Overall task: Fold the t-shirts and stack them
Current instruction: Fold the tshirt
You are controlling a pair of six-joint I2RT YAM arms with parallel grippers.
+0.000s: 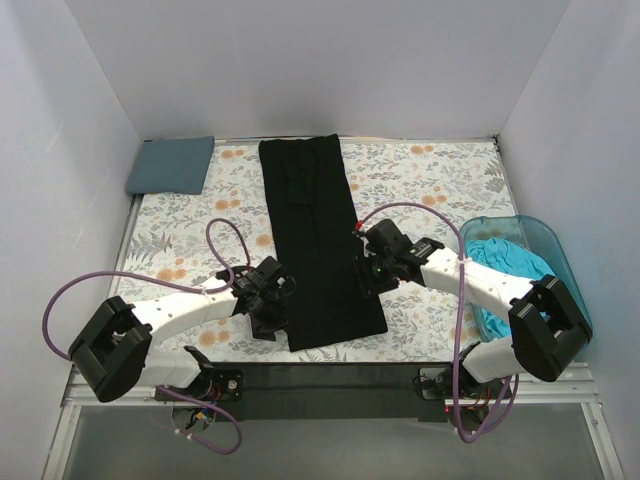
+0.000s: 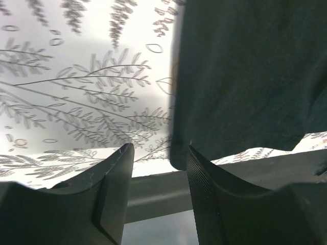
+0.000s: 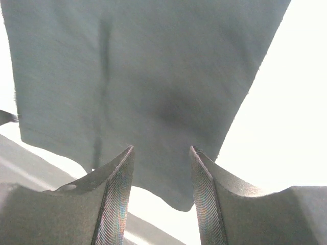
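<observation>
The black t-shirt (image 1: 315,235) is lying on the floral table cloth (image 1: 430,180) as a long narrow strip. Its long axis is running from the far edge of the table straight toward the arm bases, and its near end is sitting just short of the table's front edge.

The left gripper (image 1: 272,300) is hovering at the strip's left edge, close to the near left corner. In the left wrist view, that corner (image 2: 245,76) is lying just beyond the right-hand fingertip of the left gripper (image 2: 159,148). The jaws are standing apart with nothing between them.

The right gripper (image 1: 368,268) is hovering at the strip's right edge, slightly farther from the bases than its partner. In the right wrist view, the cloth (image 3: 143,76) is spreading below and ahead of the right gripper (image 3: 162,149). Its jaws are likewise parted and pinching nothing.

Both grippers are flanking the near end, one per long edge, so a lengthwise fold would most likely call for carrying this end toward the far end.

The slate blue-grey t-shirt (image 1: 171,165) is lying folded at the far left corner. The turquoise t-shirt (image 1: 510,262) is sitting bunched in the teal tub (image 1: 545,232) on the right.
</observation>
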